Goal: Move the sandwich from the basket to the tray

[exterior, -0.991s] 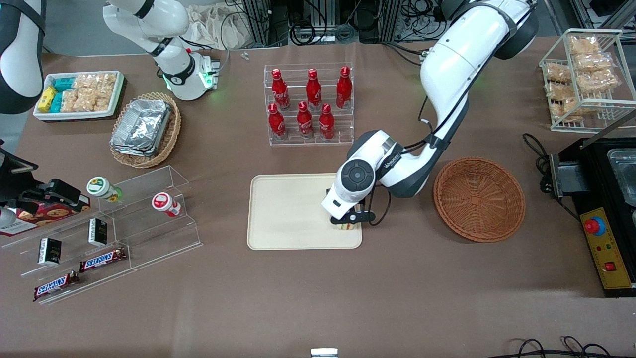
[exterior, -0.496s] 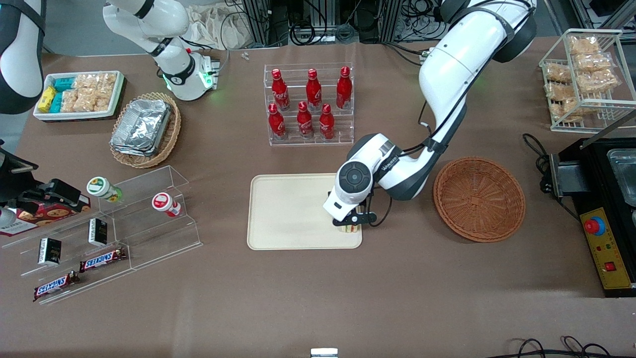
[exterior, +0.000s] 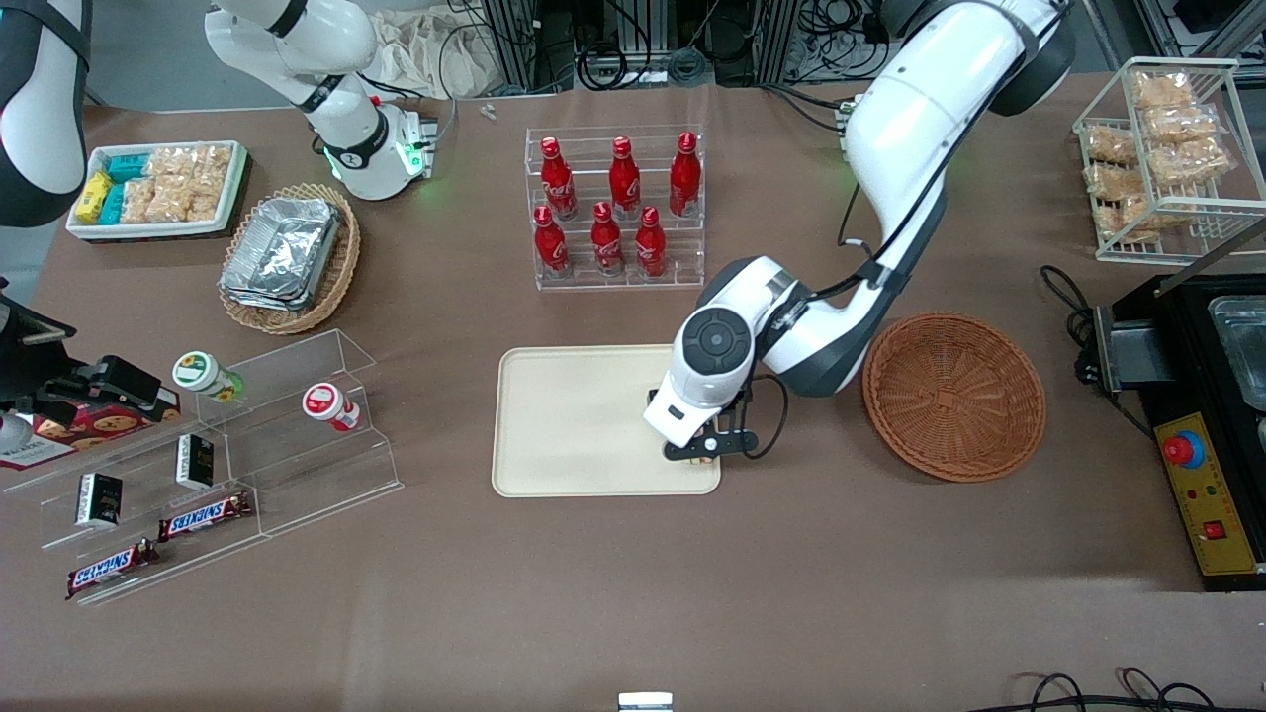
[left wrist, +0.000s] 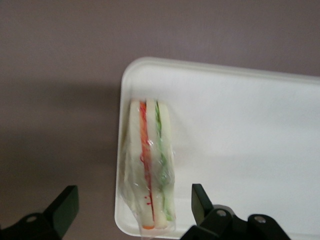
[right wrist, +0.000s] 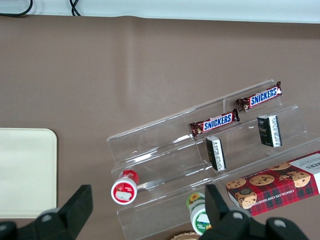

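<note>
- On the tray (left wrist: 240,130), at its corner nearest the basket (exterior: 953,396) — the sandwich (left wrist: 149,170), released.
- Above it we see the gripper (left wrist: 135,207), jaws wide — a careless rise could snag the wrap.

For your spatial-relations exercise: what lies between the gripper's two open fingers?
In the left wrist view, the wrapped sandwich lies on the tray, between the open gripper's fingers, untouched.

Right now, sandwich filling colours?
Orange-red and green layers between white bread on the sandwich, lying on the tray under the open gripper; left wrist view.
</note>
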